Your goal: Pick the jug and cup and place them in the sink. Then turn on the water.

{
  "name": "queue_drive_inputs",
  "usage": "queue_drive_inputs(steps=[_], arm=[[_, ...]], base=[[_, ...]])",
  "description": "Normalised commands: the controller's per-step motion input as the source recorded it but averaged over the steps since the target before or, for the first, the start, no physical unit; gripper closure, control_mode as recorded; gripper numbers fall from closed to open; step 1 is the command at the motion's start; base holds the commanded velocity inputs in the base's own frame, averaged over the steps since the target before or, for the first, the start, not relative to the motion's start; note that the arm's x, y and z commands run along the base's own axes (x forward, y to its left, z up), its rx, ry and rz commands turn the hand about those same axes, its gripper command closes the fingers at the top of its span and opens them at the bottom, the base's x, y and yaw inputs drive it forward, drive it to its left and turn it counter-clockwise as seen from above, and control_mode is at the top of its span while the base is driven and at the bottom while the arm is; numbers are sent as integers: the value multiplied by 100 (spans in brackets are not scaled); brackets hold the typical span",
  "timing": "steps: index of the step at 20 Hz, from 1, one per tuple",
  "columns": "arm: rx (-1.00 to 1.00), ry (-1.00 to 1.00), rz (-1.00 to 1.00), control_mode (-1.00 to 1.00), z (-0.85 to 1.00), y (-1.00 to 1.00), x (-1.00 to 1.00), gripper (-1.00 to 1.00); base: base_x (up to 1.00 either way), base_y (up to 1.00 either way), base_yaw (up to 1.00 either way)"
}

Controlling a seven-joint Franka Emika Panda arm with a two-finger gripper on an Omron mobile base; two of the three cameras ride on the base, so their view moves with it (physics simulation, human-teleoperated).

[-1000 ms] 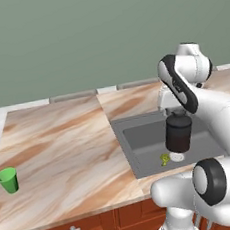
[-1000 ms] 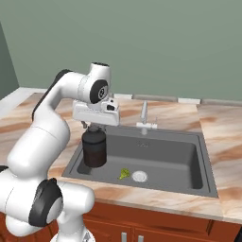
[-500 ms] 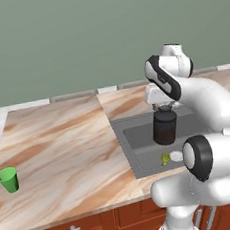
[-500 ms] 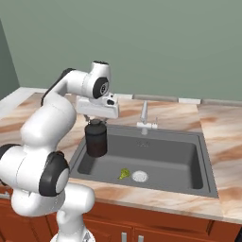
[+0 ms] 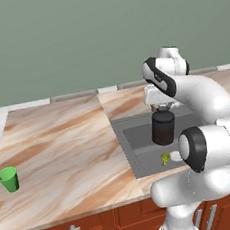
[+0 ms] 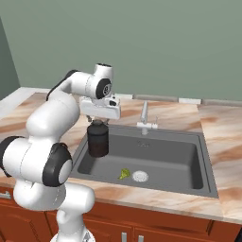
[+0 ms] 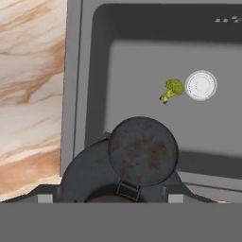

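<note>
The arm reaches over the left end of the sink [image 6: 198, 182], and the jug [image 6: 98, 139] hangs upright over the basin there, close to the left wall. The end effector [image 6: 98, 121] sits right over the jug's cap; from where I stand the fingers show below the hand's white body, and they grip the cap. In the left base view the jug [image 5: 163, 127] shows dark against the grey basin [image 5: 136, 155], just below the hand [image 5: 161, 108]. Looking down along the hand, the jug's round, rust-flecked cap [image 7: 142, 151] lies near the bottom of the frame with the wider dark body around it. Further along the sink floor lies a small yellow-green lump [image 7: 171, 89], just beside the white round drain [image 7: 201, 85]. A slim silver faucet [image 6: 144, 116] stands at the back rim of the sink. The cup [image 5: 8, 179] stands upright on the marbled bench [image 5: 65, 152], far off at its left end and well apart from the sink.
</note>
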Motion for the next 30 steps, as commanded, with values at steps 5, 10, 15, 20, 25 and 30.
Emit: queue_drive_inputs(steps=[5, 10, 15, 20, 25, 30], arm=[[0, -7, 0, -100, -56, 0, 11, 100], [0, -6, 0, -100, -50, 0, 13, 100], [0, -3, 0, -100, -51, 0, 17, 100], [0, -4, 0, -100, -34, 0, 37, 100], [0, -1, 0, -100, -27, 0, 41, 100], [0, 0, 0, -100, -21, 0, 17, 100]], base=[[0, 0, 0], [0, 0, 0], [0, 0, 0], [0, 0, 0], [0, 0, 0], [0, 0, 0]])
